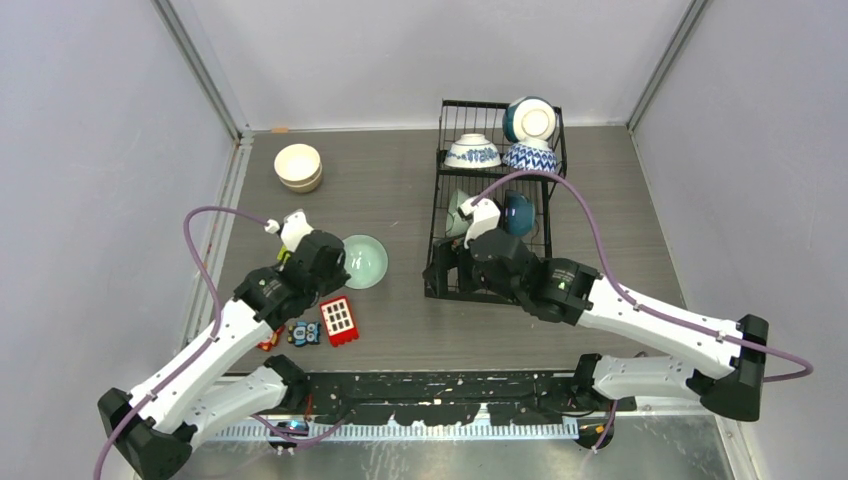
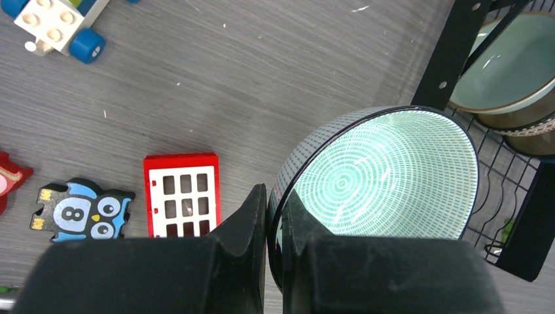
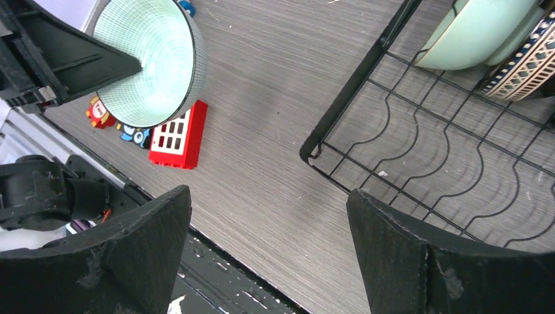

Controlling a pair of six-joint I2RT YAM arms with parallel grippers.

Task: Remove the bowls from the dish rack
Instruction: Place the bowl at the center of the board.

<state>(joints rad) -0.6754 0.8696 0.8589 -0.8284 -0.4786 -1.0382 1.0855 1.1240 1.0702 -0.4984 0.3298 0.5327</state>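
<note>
Left wrist: bowl rim between fingers

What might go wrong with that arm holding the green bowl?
The left gripper pinches the green bowl by its rim only, so it may slip or swing. The red toy block lies close by; set down on it, the bowl might tip. The open right gripper, near the dish rack, may snag it.
</note>
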